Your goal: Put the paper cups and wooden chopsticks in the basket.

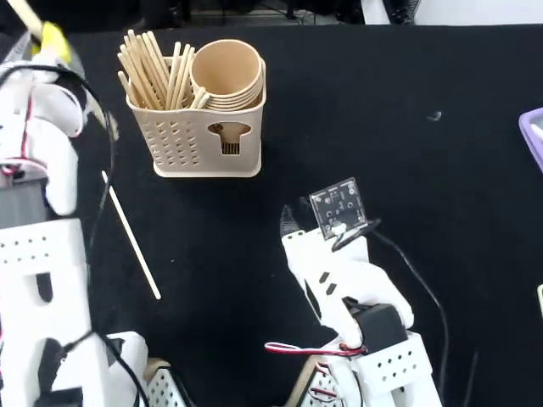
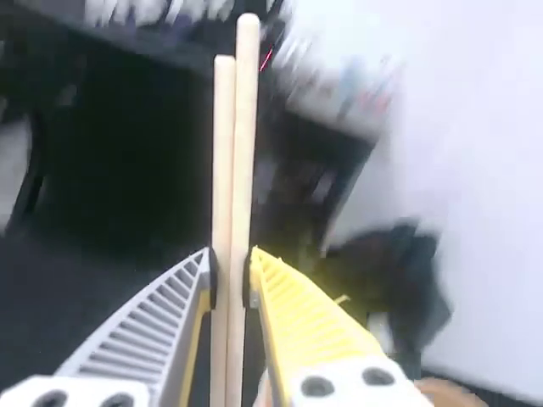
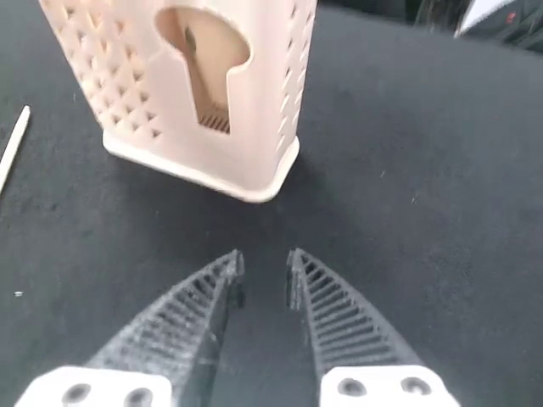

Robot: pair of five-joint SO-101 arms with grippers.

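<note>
Black cloth covers the tabletop [image 1: 382, 127], with the two white arms along its near edge. The left arm [image 1: 38, 254] rises at the left side, and the right arm [image 1: 356, 297] lies low near the middle, pointing toward the basket [image 1: 204, 144].

The basket is beige plastic with perforated walls and stands upright toward the far left. The high view looks into it from above. A nested stack of paper cups [image 1: 227, 72] fills its right half and a bundle of chopsticks [image 1: 153, 72] stands fanned out in its left half. The right wrist view shows only the basket's [image 3: 136, 93] lower front wall, with its keyhole-shaped cutout.

The right claw [image 3: 263, 267] hovers well above the cloth in front of the basket. Its dark jaws are parted a little and only cloth shows between them. From above, the right claw [image 1: 293, 222] appears as a dark tip ahead of the wrist's circuit board.

The left claw [image 2: 229, 263] has one grey jaw and one yellow jaw, and it is clamped on two chopsticks [image 2: 233, 153] held side by side (one tip reaches slightly farther than the other). In the high view the left claw [image 1: 53, 38] is a yellow blur up at the far-left corner, left of the basket.

A loose chopstick [image 1: 131, 236] lies slantwise on the cloth between the left arm and the basket. Its end also shows at the edge of the right wrist view [image 3: 13, 144].
</note>
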